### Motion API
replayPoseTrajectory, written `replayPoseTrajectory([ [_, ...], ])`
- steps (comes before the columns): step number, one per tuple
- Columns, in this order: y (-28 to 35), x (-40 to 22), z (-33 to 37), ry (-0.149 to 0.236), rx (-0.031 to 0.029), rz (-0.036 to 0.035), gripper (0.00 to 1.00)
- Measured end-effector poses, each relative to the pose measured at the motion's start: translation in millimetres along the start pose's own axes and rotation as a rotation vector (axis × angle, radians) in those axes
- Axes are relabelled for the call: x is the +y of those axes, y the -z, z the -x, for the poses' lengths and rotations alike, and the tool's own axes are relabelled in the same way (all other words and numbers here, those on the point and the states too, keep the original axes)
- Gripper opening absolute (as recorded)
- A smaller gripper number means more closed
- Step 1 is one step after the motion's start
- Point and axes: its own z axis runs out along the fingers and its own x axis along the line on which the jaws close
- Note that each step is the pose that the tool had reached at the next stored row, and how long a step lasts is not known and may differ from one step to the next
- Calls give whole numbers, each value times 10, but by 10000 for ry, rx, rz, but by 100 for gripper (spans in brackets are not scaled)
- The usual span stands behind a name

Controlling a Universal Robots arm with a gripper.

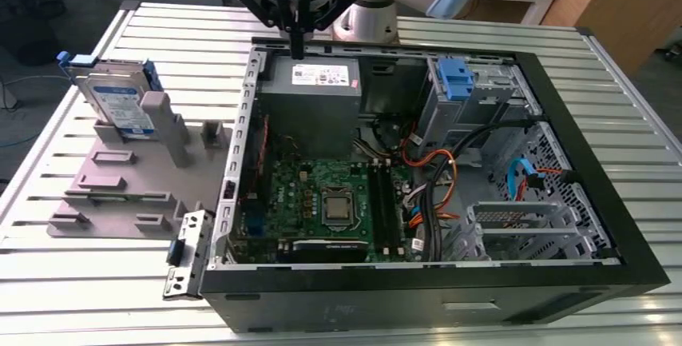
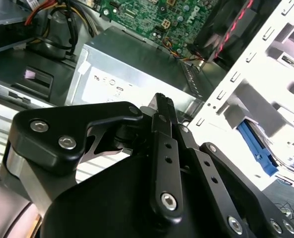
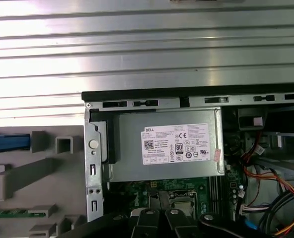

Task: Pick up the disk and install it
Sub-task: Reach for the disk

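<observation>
The disk (image 1: 115, 100) stands on edge in a slot of the grey fixture (image 1: 117, 178) at the exterior view's left, silver with a white-and-blue label and a blue carrier. The first wrist view catches a blue edge of that carrier (image 3: 8, 142). My gripper (image 1: 296, 47) hangs over the back wall of the open computer case (image 1: 426, 298), above the grey power supply (image 1: 319, 82), well to the right of the disk. Its fingers (image 2: 162, 106) are shut together with nothing between them.
Inside the case lie the motherboard (image 1: 319, 194), bundled cables (image 1: 437, 170) and a drive bay holding a bare blue bracket (image 1: 455, 78). A loose silver latch strip (image 1: 184, 254) lies by the case's front corner. The slatted metal table (image 3: 147, 44) runs behind the case.
</observation>
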Motion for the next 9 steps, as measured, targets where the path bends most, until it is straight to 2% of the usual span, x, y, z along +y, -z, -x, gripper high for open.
replayPoseTrajectory([
  [3,0,-3,-41,-2,-1,1,11],
  [9,0,-3,-44,-2,-1,1,11],
])
